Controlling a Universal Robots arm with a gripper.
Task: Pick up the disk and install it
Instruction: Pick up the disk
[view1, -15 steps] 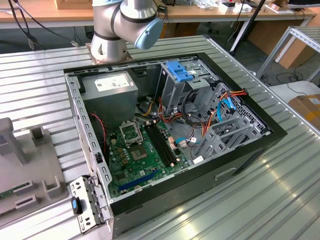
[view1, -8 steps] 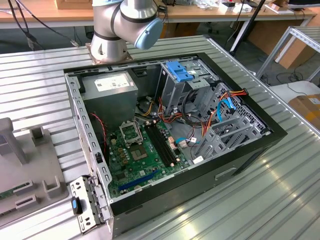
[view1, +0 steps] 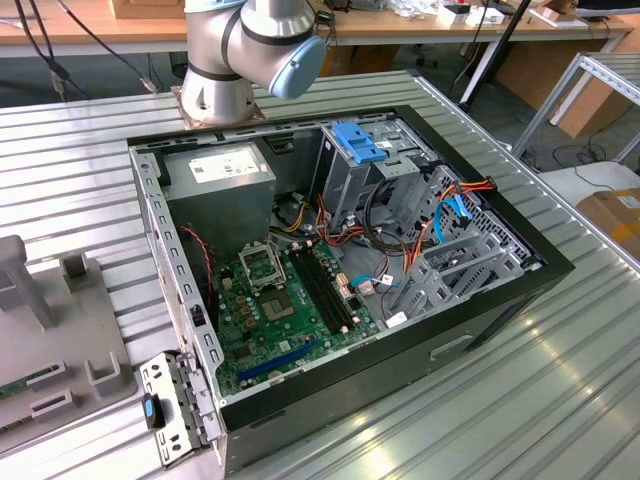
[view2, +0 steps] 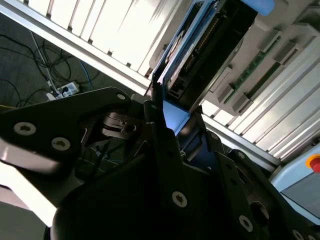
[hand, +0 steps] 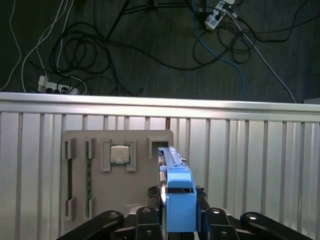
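In the exterior view, your arm (view1: 240, 50) rises from its base at the far edge of the slatted metal table (view1: 80, 180). The open computer case (view1: 480, 320) lies in front of it, showing the green motherboard (view1: 270, 310), the grey power supply box (view1: 220, 180) and the drive cage with a blue top (view1: 360, 145). A grey fixture (view1: 60, 340) sits on the table at the exterior view's left, apart from the case. In the first wrist view, your gripper (hand: 180, 212) is clamped on the disk (hand: 177, 185). The disk stands on edge between the two black fingers (hand: 145, 220), with its bright blue end tab facing the camera. It is over the grey fixture's slotted corner, beside the processor chip (hand: 119, 154) and the green memory stick (hand: 88, 175) seated in their own pockets. You cannot tell whether the disk has cleared its slot. Cables (hand: 90, 50) lie on the dark floor beyond the table edge. In the second wrist view, the gripper (view2: 175, 110) shows the same grasp from the side. The disk (view2: 200, 50) runs out from between the fingers, its blue rail and dark edge lying above the pale table slats.
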